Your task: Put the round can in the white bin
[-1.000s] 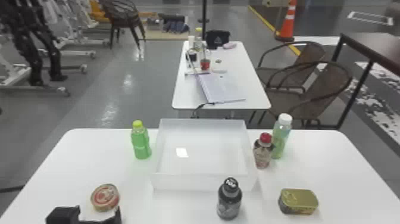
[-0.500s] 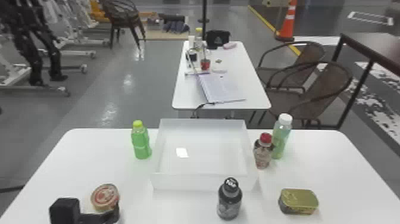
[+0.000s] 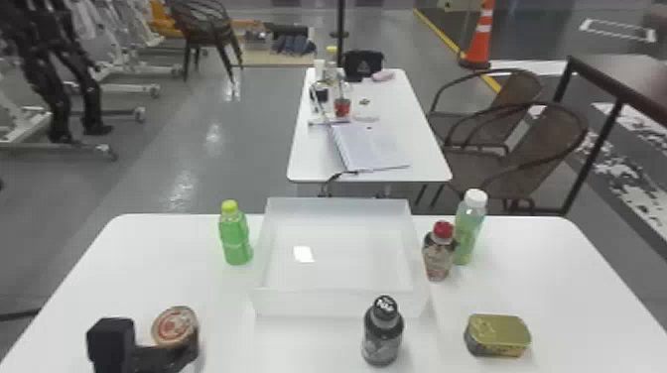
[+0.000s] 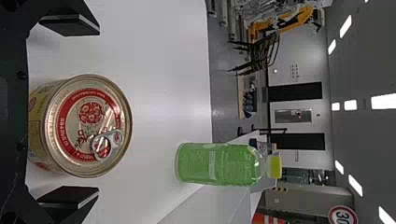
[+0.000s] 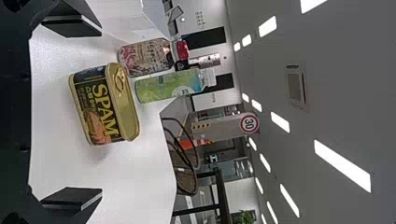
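One round gold-and-red metal can (image 4: 86,126) standing on white desk (image 3: 139,278), black L claw (image 4: 99,111) hanging open, straddling it. Positioning prob. nearly finishing; grasp, lift & drop in white rectangular bin (image 3: 317,303) all remaining.

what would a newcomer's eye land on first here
Probably the bright green bottle with the yellow cap, standing just left of the white bin in the head view. Next, perhaps, the round can with its red-and-gold lid, between the spread fingers of the left gripper in the left wrist view. The orange traffic cone on the floor far behind the tables also stands out.
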